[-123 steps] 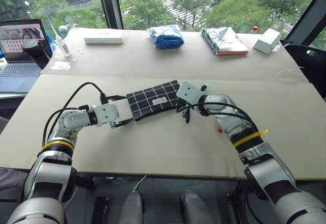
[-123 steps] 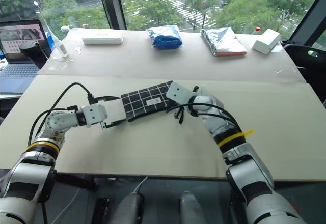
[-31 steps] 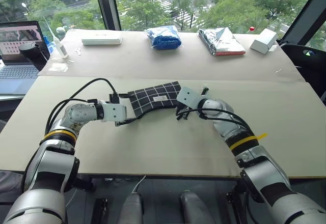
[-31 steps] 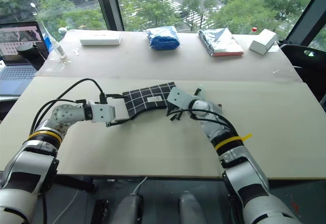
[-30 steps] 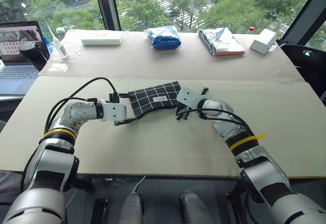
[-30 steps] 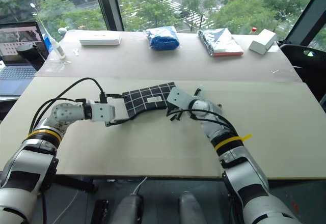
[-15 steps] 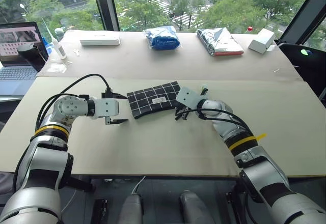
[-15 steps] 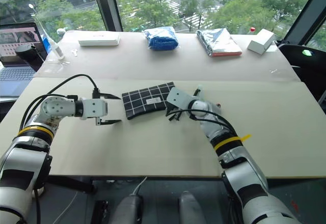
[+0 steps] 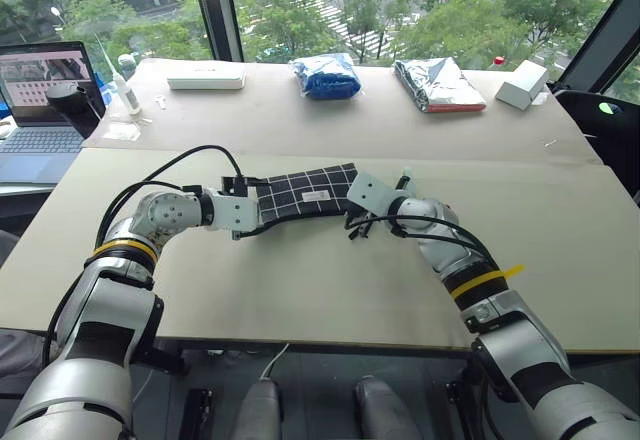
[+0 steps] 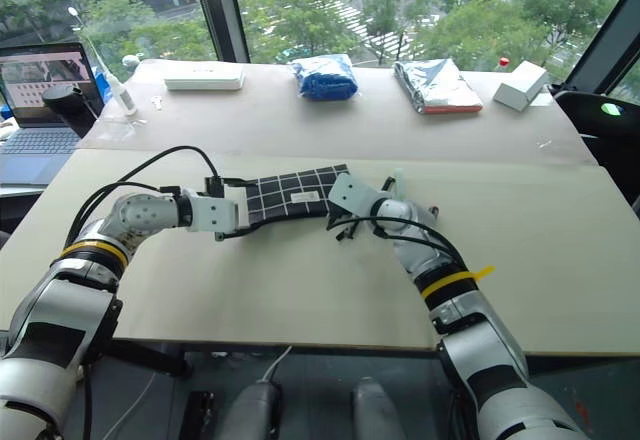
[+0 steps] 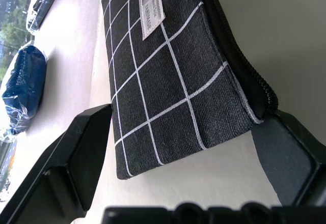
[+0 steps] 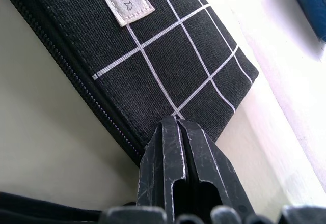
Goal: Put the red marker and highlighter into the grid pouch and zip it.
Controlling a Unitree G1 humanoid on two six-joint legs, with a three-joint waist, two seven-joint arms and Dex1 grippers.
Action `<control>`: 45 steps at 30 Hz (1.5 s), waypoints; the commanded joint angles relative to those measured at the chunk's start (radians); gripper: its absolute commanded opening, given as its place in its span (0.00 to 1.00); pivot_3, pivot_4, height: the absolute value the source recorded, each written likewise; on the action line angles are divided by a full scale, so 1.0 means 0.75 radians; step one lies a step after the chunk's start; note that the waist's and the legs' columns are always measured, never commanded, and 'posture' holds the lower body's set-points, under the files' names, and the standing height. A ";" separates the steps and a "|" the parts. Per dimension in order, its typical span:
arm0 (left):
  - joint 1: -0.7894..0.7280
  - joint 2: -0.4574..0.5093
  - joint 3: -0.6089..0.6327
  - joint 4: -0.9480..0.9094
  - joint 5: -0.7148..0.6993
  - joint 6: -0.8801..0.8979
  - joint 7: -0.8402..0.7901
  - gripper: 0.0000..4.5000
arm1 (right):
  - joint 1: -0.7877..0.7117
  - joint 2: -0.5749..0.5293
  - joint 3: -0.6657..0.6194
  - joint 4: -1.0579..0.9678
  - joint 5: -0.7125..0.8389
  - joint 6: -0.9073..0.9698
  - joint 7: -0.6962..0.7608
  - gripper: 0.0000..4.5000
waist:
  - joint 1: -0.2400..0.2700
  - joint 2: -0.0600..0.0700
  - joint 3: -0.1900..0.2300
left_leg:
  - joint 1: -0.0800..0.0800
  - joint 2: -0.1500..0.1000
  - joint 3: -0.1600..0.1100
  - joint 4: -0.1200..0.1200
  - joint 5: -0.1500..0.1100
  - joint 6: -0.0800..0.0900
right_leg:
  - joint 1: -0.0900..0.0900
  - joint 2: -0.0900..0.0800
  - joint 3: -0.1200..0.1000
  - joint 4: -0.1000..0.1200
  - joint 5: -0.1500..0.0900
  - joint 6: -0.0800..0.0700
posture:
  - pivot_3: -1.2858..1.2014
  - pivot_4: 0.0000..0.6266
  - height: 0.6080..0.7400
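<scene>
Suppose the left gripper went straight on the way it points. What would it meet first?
Probably the grid pouch: its near end already lies between the open fingers of the left gripper, so going on should bring the gripper's base against that end.

Grid pouch point(image 9: 300, 193) lies flat on beige tabletop point(image 9: 300, 280), mid scene. Left end effector point(image 9: 250, 212) at its left end, fingers spread. Right end effector point(image 9: 352, 203) at its right end. Blue bag point(image 9: 325, 73), silver packet point(image 9: 438, 82), laptop point(image 9: 40, 100) behind.
</scene>
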 commanded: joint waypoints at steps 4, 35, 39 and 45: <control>-0.028 -0.044 -0.015 0.026 0.019 -0.037 0.028 1.00 | 0.026 0.002 -0.009 -0.038 0.010 0.020 0.008 0.01 | 0.000 0.000 0.000 | 0.000 0.000 0.000 0.000 0.000 0.000 | 0.000 0.000 0.000 0.000 0.000 0.000 | 0.52 0.24 1.00; 0.115 -0.044 0.278 -0.033 -0.417 0.196 -0.666 0.00 | -0.011 0.086 -0.242 -0.103 0.339 0.152 0.133 0.33 | -0.034 0.000 0.000 | -0.002 0.000 -0.001 -0.002 0.000 0.000 | -0.001 0.000 0.000 -0.001 0.000 -0.001 | 0.52 0.24 1.00; 0.155 -0.030 0.325 -0.080 -0.475 0.244 -0.685 0.00 | -0.093 0.076 -0.420 -0.203 0.569 0.365 0.219 0.62 | -0.037 0.000 0.001 | -0.002 0.000 -0.002 -0.002 0.000 0.000 | -0.002 0.000 0.000 -0.001 0.000 -0.001 | 0.52 0.24 1.00; 0.216 -0.042 0.425 -0.227 -0.626 0.407 -0.746 0.00 | -0.105 -0.083 -0.524 -0.405 0.755 0.561 0.353 0.62 | -0.026 0.001 0.001 | -0.006 0.000 -0.004 -0.001 0.000 0.000 | -0.004 0.000 -0.002 -0.002 0.000 -0.001 | 0.52 0.24 1.00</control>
